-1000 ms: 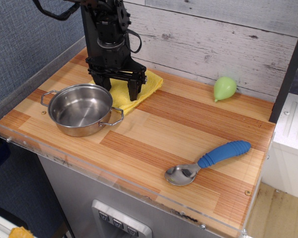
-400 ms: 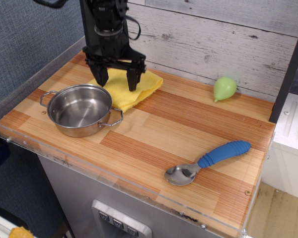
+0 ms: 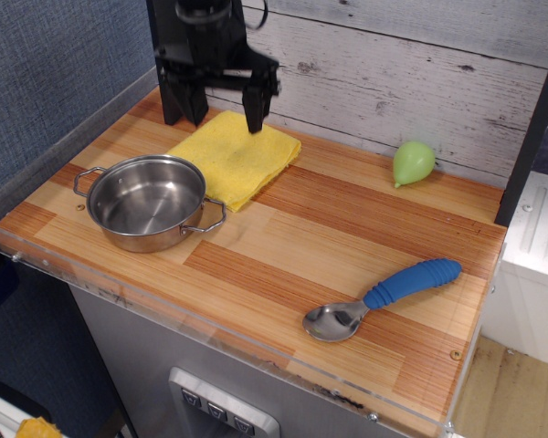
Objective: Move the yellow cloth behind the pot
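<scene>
Yellow cloth lies flat near the surface's back-left corner, touching the pot; I see my fingers spread apart, empty, above it.

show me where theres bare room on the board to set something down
Bare wood runs through the middle, bordered by the pot, yellow cloth, green pear-shaped toy and blue-handled spoon. The back-left corner is crowded: cloth, pot, gripper above.
</scene>
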Robot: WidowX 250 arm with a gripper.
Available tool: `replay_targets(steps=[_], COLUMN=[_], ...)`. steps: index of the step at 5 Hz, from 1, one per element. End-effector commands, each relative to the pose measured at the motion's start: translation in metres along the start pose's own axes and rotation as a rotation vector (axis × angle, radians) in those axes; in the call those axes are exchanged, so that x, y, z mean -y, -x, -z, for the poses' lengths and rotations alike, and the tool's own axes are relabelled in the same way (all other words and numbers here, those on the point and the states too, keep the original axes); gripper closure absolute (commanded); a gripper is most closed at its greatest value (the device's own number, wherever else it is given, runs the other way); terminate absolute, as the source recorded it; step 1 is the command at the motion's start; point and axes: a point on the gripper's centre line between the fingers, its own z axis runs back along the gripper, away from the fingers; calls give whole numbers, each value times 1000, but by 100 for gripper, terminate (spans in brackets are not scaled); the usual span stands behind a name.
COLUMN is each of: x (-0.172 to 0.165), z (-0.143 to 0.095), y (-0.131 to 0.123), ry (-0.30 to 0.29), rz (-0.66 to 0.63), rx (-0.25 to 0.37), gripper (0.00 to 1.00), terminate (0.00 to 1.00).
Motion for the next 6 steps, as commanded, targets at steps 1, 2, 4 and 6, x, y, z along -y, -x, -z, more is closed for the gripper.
replay_targets(steps=[1, 2, 4, 6], x=[7, 13, 13, 13], z=[-68, -81, -81, -81], y=[-5, 1, 1, 1], ry=[13, 37, 37, 37], rz=[13, 22, 22, 22], rx=[149, 145, 145, 145], gripper=[0, 0, 0, 0], terminate=[0, 0, 0, 100])
